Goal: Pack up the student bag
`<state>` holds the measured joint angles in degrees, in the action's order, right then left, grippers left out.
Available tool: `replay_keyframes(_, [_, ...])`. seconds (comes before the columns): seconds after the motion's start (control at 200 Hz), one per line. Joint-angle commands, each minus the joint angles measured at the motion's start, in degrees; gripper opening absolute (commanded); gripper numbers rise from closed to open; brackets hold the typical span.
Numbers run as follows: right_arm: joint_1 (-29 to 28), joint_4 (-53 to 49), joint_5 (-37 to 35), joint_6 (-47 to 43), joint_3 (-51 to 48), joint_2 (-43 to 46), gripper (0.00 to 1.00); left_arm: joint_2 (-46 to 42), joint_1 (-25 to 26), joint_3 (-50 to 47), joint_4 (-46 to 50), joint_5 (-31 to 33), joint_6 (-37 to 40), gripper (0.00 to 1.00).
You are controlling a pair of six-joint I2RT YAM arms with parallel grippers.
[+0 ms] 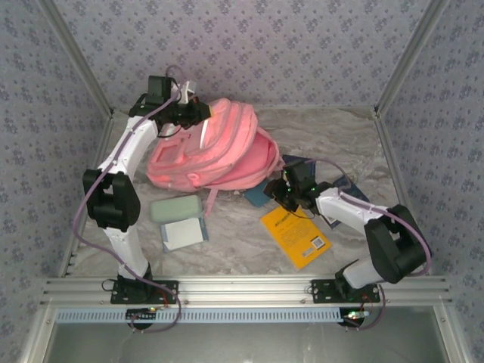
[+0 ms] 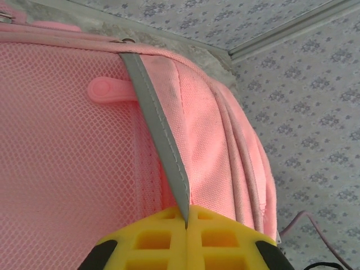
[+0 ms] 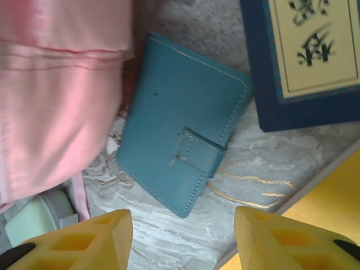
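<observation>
The student bag point(image 1: 219, 147), big, soft and pink, lies at the back middle of the table. My left gripper point(image 1: 203, 112) is at its top left edge. In the left wrist view the yellow jaws point(image 2: 187, 216) are shut on the bag's grey reflective strip point(image 2: 160, 135), beside pink mesh point(image 2: 67, 169). My right gripper point(image 1: 278, 189) hovers just right of the bag's lower edge, above a teal wallet point(image 1: 257, 195). In the right wrist view the jaws point(image 3: 183, 225) stand open over bare table, with the wallet point(image 3: 180, 124) just beyond the fingertips and nothing between them.
A navy book point(image 3: 304, 56) lies right of the wallet and a yellow book point(image 1: 296, 233) in front of it. A pale green case point(image 1: 175, 208) and a white notebook point(image 1: 184, 233) lie in front of the bag. Patterned walls close in the table.
</observation>
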<state>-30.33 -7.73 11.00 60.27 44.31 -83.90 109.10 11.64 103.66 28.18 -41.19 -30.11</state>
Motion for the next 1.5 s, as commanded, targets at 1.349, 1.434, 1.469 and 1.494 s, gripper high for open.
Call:
replay_keyframes(1.349, [0.97,31.34,2.16,14.70,0.10,-19.46,0.02,1.98,1.02,-0.78,1.31,-0.76,2.69,0.00])
replay_keyframes(1.434, [1.15,30.20,0.76,14.04,-0.87,-17.75,0.00,1.75,0.63,-0.14,1.80,-0.74,2.69,0.00])
replay_keyframes(1.469, [1.22,29.74,0.33,13.66,-1.37,-16.98,0.00,1.52,0.37,0.09,1.93,-0.69,2.61,0.00])
replay_keyframes(1.494, [1.24,29.46,0.01,13.28,-1.81,-16.36,0.00,1.27,0.25,0.30,2.04,-0.65,2.52,0.00])
